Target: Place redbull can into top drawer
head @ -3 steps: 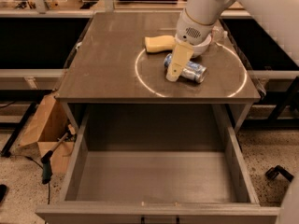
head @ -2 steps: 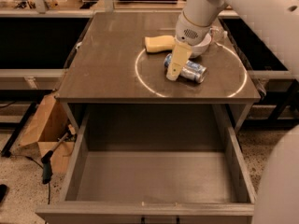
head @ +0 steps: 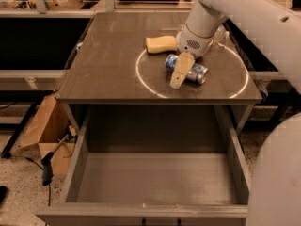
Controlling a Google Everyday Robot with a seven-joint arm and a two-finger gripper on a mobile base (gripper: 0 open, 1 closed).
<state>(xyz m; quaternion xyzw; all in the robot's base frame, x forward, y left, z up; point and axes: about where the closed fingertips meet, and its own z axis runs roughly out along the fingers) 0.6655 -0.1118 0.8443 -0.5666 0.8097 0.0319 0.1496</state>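
The redbull can (head: 198,72) lies on its side on the cabinet top (head: 108,60), blue and silver, with its shiny end to the right. My gripper (head: 183,72) comes down over the can from the white arm at the upper right. One tan finger (head: 180,70) crosses the can's near side and the other is hidden behind it, but the gripper is still open around the can. The can still rests on the surface. Below, the top drawer (head: 141,212) is pulled wide open, and its grey floor is bare.
A tan sponge-like block (head: 160,44) lies just left of the gripper. A thin white ring (head: 141,79) marks the cabinet top around the can. A cardboard box (head: 42,131) and a hand tool (head: 47,169) lie on the floor at left. My white arm fills the right edge.
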